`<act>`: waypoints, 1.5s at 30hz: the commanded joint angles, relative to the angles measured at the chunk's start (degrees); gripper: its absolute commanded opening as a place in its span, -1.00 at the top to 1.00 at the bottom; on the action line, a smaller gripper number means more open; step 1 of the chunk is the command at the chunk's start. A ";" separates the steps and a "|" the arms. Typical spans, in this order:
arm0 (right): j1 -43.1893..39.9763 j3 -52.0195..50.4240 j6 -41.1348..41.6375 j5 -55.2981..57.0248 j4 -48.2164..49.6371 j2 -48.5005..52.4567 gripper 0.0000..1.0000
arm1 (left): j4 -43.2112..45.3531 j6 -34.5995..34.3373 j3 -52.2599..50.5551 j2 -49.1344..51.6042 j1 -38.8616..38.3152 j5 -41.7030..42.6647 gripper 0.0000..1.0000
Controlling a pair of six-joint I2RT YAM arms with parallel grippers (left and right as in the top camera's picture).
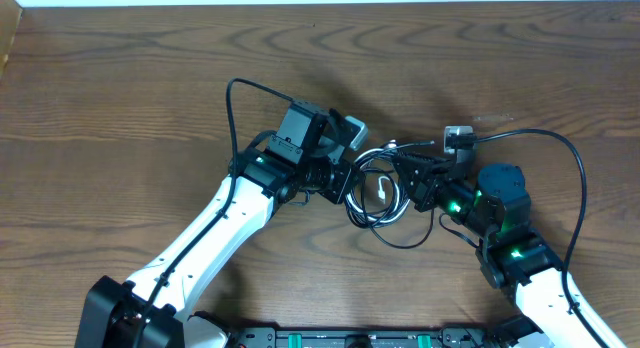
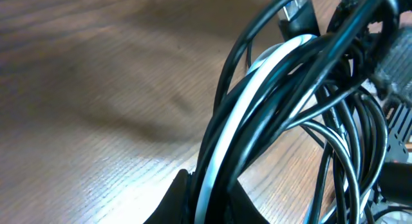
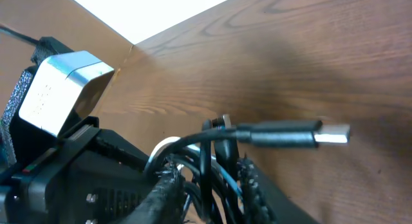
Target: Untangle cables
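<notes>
My left gripper [image 1: 350,183] clenched on cables [image 1: 380,210]; right gripper [image 1: 408,176] at 3 o'clock straddles them, can't tell if gripping. Probably light, floppy, snaggy; take near plug [image 3: 331,134]

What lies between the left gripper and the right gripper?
The tangled black and white cable bundle fills the gap between the left gripper and the right gripper; the overhead view shows it.

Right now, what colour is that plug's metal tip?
Silver; the plug itself is black. Clearest in the right wrist view.

wooden table [image 1: 120,88], tangled cables [image 1: 383,191] held above it
</notes>
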 commanded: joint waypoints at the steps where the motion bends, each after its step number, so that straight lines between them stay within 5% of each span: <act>1: -0.33 0.85 0.52 -0.33 0.76 0.02 0.59 | -0.85 2.99 0.13 -0.57 -0.90 2.45 0.85; 7: -0.33 0.85 4.83 -0.59 2.99 0.02 0.97 | -1.01 3.48 0.13 -0.57 -3.30 2.32 0.85; 17: -0.79 0.85 1.64 -2.19 2.86 0.00 0.98 | -1.07 3.45 0.13 -0.57 -3.39 -0.50 0.85; 26: -8.72 0.85 0.66 17.11 -5.73 -1.16 0.98 | -4.81 3.21 0.13 -2.43 -1.92 -8.68 0.85; 38: -21.73 0.85 0.66 27.45 -20.09 -7.02 0.98 | -4.57 -1.90 0.13 -11.34 5.18 -20.57 0.85; 41: -23.43 0.85 0.63 22.16 -21.59 -7.56 0.98 | -3.52 -2.12 0.13 -12.35 6.12 -19.76 0.85; 45: -23.52 0.85 -6.64 3.45 -18.18 -7.61 0.70 | -3.15 4.98 0.13 -12.13 6.05 -10.97 0.85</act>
